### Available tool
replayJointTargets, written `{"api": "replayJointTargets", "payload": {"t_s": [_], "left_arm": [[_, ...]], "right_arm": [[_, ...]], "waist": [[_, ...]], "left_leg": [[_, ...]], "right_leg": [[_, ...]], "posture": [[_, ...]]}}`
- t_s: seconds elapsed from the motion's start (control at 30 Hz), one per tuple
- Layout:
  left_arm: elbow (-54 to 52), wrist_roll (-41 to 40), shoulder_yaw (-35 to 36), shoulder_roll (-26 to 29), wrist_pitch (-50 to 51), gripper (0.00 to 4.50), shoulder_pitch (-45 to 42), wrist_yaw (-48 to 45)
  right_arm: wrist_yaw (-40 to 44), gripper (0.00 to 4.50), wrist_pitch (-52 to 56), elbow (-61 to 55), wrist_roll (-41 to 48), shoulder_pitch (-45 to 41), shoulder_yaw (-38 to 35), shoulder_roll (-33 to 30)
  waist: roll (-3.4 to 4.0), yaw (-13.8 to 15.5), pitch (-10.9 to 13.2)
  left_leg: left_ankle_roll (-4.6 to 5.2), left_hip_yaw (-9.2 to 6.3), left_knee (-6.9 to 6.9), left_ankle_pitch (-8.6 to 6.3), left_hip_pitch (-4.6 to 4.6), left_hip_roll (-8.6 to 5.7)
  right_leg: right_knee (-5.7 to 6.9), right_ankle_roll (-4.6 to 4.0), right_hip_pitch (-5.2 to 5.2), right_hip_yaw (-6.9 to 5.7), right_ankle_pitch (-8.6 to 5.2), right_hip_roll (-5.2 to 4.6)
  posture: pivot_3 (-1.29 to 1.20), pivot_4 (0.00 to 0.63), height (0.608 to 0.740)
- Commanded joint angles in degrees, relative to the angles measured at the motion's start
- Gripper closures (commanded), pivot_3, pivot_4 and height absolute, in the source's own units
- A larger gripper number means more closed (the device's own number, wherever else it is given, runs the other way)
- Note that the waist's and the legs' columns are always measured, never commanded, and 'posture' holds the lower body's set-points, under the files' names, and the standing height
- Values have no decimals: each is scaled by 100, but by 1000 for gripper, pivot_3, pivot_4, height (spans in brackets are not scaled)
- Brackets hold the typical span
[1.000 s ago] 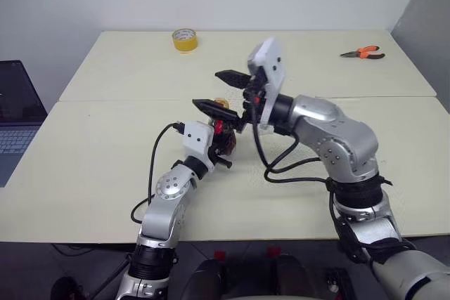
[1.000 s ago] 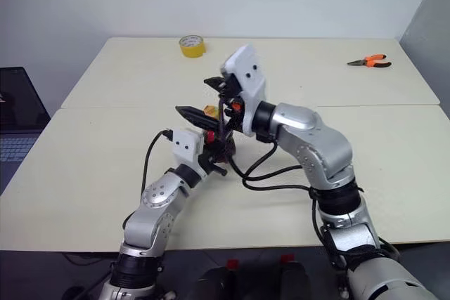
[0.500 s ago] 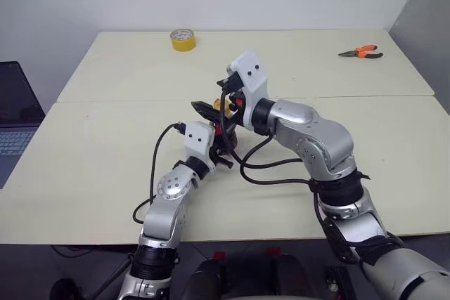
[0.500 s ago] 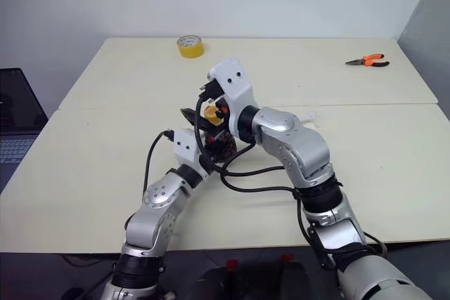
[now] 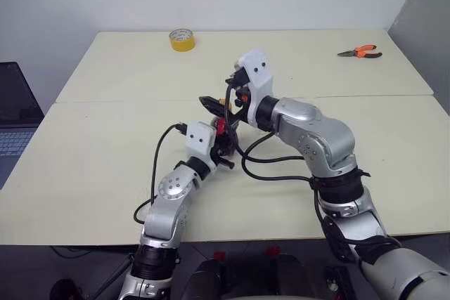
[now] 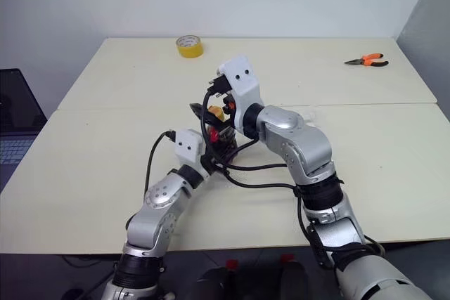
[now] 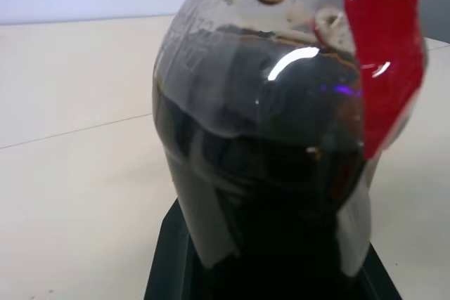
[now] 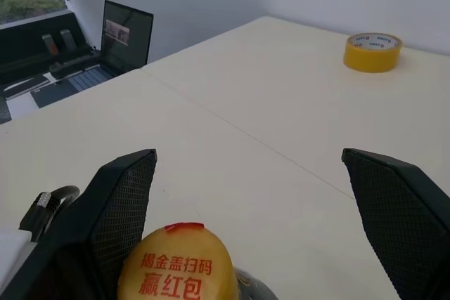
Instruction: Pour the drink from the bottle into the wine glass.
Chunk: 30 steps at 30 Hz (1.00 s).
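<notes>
The bottle stands upright near the table's middle, its ribbed body dark with the drink and a red label on its neck. My left gripper is shut on the bottle's lower body. My right gripper is open at the level of the yellow cap, one black finger on each side of it with a wide gap. The wine glass is hidden.
A yellow tape roll lies at the table's far left, orange-handled pliers at the far right. A laptop sits off the table's left edge. A seam crosses the pale table from left to right.
My right gripper has come down and in toward the bottle and turned, so its open fingers now flank the cap. The left gripper and bottle have stayed put.
</notes>
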Motion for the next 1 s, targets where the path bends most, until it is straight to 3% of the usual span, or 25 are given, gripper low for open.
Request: {"api": "replayJointTargets", "payload": {"t_s": [0.03, 0.3, 1.0], "left_arm": [[-283, -26, 100, 18, -135, 3863, -89, 31], [-297, -22, 102, 35, -121, 3865, -95, 25], [-202, -19, 88, 62, -187, 3867, -104, -17]], "right_arm": [[-12, 0, -73, -165, -20, 104, -454, -294], [202, 0, -134, -430, 133, 362, -606, -745], [359, 0, -214, -841, 304, 866, -531, -1155]], "waist": [[0, 0, 0], [0, -3, 0], [0, -1, 0]], "left_leg": [[0, 0, 0, 0, 0, 0], [0, 2, 0, 0, -1, -1], [0, 3, -2, 0, 0, 0]], "right_leg": [[0, 0, 0, 0, 0, 0], [-1, 0, 0, 1, 0, 0], [-1, 0, 0, 2, 0, 0]], "posture": [[0, 150, 740], [0, 150, 740], [0, 150, 740]]}}
